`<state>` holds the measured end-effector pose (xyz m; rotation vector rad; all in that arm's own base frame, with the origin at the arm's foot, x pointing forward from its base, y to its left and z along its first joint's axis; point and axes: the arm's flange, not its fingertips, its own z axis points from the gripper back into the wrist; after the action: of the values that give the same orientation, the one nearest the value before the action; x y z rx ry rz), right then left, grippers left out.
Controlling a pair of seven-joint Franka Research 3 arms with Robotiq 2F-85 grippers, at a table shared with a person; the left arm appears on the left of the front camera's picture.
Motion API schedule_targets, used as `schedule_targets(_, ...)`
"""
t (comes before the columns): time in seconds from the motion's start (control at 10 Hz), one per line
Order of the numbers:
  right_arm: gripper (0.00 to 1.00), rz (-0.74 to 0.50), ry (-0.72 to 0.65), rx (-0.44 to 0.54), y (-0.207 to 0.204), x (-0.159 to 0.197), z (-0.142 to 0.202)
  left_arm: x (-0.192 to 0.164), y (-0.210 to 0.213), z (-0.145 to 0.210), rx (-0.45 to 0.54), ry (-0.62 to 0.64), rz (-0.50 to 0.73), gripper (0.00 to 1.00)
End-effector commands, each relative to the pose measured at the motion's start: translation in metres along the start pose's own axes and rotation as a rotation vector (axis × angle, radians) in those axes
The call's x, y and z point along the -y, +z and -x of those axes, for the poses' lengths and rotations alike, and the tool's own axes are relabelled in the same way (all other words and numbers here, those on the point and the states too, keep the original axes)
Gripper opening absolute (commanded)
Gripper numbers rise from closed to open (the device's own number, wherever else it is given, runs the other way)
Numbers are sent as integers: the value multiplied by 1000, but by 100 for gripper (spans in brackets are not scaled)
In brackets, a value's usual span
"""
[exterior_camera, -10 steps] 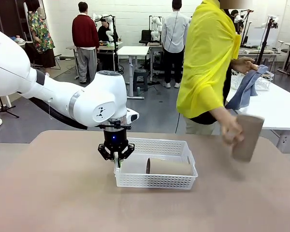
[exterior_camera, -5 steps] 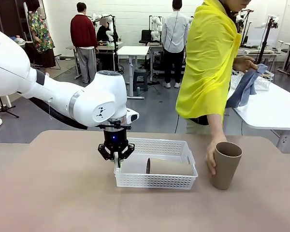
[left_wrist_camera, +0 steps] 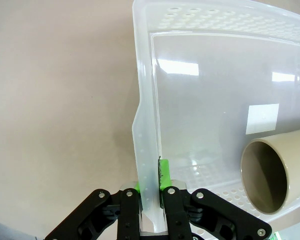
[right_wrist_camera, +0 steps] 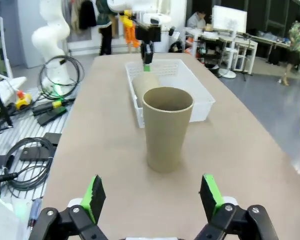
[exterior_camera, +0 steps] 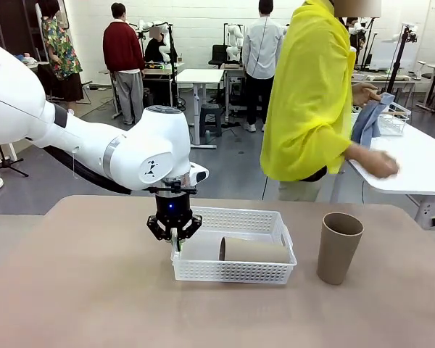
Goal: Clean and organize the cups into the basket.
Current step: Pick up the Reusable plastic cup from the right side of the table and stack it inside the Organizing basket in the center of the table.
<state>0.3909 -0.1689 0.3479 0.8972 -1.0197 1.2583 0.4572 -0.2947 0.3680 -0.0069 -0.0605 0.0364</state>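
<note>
**A:** What do we count?

**B:** We see two brown cups, one basket (exterior_camera: 232, 272) and two grippers. The lying cup (exterior_camera: 254, 250) rests on its side inside the basket, along the near wall. Its mouth faces the short end that our left gripper (exterior_camera: 175, 243) holds. The standing cup (exterior_camera: 338, 246) is upright on the table (exterior_camera: 94, 290), near the basket's opposite short end and not touching it.

**A:** How much room do we have around the basket?

**B:** There is bare tabletop on every side of it. A clear gap separates it from the standing cup. Inside the basket, the floor behind the lying cup is free.

**A:** How is our left arm posed?

**B:** It reaches in to the basket's short end, with the wrist pointing straight down. The fingers are pinched tight on that wall, one green pad inside and one outside.

**A:** And our right gripper (right_wrist_camera: 152, 197)?

**B:** It sits well above the table, looking along the tabletop at the standing cup, with the basket beyond. Its jaws are spread wide and hold nothing. The cup is centred ahead of them, well clear of both pads.

**A:** And the person (exterior_camera: 308, 94)?

**B:** They stand past the basket's far side, turned away from it. One hand (exterior_camera: 380, 165) is moving through the air by a white table there, and the other holds a blue cloth (exterior_camera: 366, 123).
</note>
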Motion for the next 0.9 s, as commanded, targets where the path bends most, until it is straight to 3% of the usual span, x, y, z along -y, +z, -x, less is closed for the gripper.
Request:
schedule_targets(0.0, 100, -55, -37, -21, -38, 37, 13, 1, 2, 0, 6, 2, 5, 0)
schedule_targets(0.6, 100, -180, 27, -72, -117, 62, 22, 1, 2, 0, 6, 2, 5, 0)
schedule_targets(0.8, 100, -156, 23, -111, -127, 66, 28, 1, 2, 0, 6, 2, 5, 0)
